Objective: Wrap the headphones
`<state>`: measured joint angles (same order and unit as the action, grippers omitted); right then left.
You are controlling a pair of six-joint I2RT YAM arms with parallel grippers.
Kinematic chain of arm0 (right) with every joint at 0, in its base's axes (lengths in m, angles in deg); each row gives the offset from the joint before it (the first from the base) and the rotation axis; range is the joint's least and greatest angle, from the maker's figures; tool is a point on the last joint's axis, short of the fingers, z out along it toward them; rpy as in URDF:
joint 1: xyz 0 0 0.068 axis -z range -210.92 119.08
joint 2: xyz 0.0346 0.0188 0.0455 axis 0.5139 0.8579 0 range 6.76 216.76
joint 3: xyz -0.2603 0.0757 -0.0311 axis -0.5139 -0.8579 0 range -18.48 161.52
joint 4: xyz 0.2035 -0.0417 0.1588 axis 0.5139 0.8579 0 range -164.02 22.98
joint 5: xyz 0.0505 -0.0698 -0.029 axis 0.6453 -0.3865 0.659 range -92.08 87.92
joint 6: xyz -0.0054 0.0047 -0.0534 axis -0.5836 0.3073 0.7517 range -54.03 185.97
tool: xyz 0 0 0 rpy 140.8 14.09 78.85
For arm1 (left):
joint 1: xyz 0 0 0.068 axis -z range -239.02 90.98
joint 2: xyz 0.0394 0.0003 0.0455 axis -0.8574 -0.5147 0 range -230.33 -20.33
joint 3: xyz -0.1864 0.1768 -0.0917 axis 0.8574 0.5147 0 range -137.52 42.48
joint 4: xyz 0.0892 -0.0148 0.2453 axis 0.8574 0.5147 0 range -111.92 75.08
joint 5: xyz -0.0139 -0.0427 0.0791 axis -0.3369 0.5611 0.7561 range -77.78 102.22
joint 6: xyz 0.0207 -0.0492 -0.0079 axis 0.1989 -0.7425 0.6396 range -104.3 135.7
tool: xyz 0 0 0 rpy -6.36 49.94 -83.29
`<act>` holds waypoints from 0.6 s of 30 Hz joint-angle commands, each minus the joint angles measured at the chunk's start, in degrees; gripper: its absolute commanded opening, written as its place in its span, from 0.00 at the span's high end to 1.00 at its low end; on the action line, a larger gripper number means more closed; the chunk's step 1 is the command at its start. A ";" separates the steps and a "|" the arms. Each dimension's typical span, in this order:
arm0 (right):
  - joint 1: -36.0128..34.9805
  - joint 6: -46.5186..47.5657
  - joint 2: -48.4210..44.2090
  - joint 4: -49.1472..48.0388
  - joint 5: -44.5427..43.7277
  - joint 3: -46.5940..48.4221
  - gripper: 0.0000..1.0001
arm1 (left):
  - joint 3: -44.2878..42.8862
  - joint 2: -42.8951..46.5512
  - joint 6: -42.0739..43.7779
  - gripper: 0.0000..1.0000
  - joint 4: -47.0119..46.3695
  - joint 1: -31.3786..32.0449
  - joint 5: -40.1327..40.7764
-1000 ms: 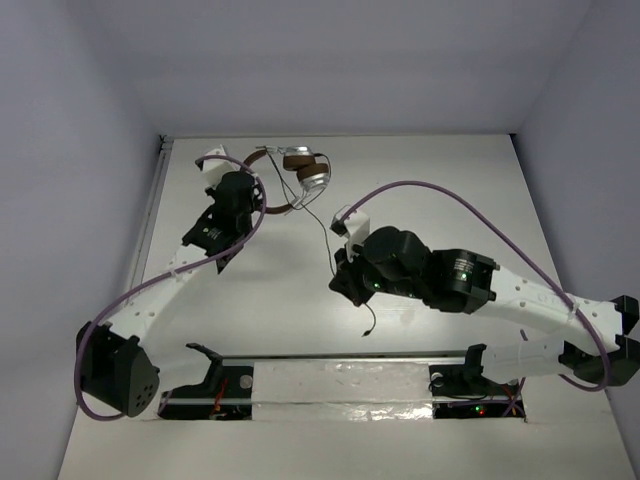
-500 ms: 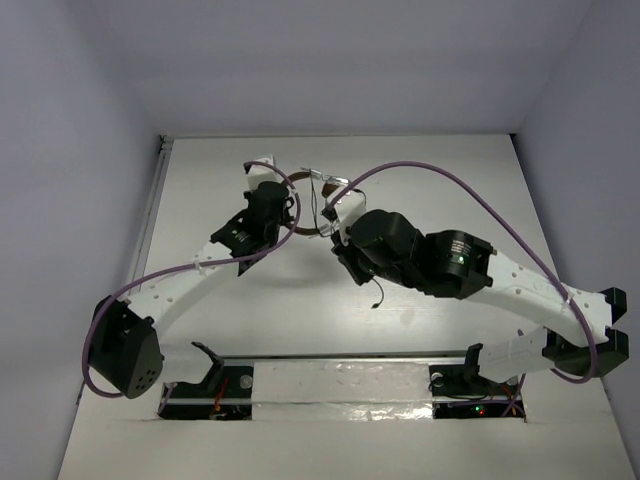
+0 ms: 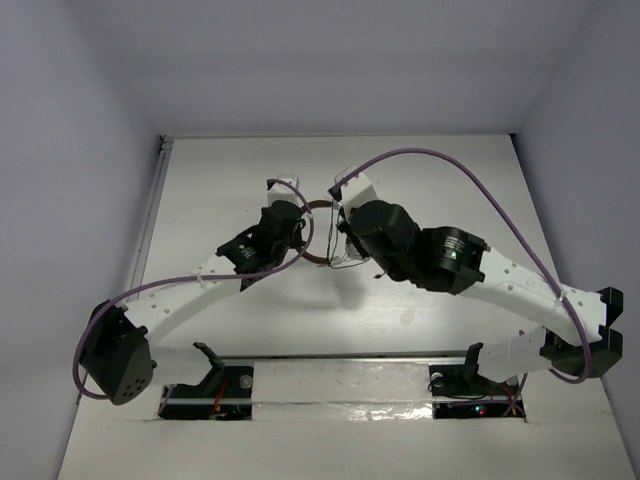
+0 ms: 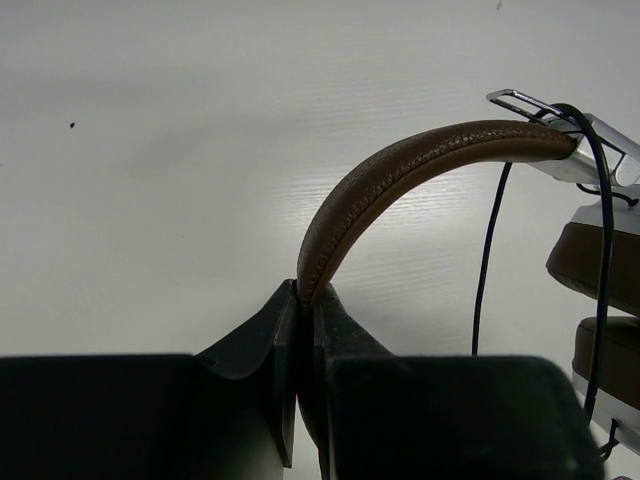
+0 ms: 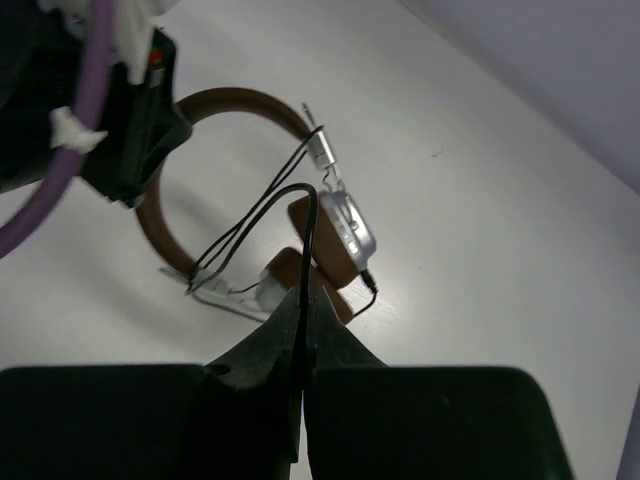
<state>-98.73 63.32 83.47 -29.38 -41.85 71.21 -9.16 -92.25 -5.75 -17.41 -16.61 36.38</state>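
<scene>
The headphones have a brown headband (image 4: 400,165) and silver-grey ear cups with brown pads (image 4: 605,265). My left gripper (image 4: 305,295) is shut on the headband near its middle and holds it well above the table. In the right wrist view the headband (image 5: 230,100) arcs over the ear cups (image 5: 350,225), and loops of the thin black cord (image 5: 312,215) cross them. My right gripper (image 5: 305,292) is shut on the cord, close above the cups. In the top view the two grippers, left (image 3: 296,222) and right (image 3: 348,240), meet at the table's middle with the headband (image 3: 322,203) between them.
Thick purple arm cables arch over each arm, the right one (image 3: 440,160) high above the table. The left gripper body (image 5: 140,150) sits close to the right wrist view's left edge. A metal rail (image 3: 340,365) runs along the near edge. Walls close in the table.
The left gripper has carried the headphones from the far back toward the table's middle. The right gripper has moved up and toward the back with the cord, nearing the headphones.
</scene>
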 commanded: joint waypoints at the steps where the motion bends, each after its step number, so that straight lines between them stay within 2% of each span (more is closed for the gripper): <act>1: 2.59 4.50 -1.38 -7.46 -5.23 -1.27 1.00 | 0.74 4.59 -0.52 1.00 -2.67 0.57 -2.36; 6: 8.56 6.35 -2.26 -13.52 -3.30 -4.87 1.00 | 1.89 7.93 -0.26 1.00 -2.23 1.09 -5.44; 18: 14.99 13.64 -1.03 -23.63 -3.38 -9.09 1.00 | 0.23 10.66 3.61 1.00 -1.27 1.09 -17.04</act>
<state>-84.85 74.33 83.01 -46.93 -43.66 62.62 -6.95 -84.09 -2.97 -16.25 -15.86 24.05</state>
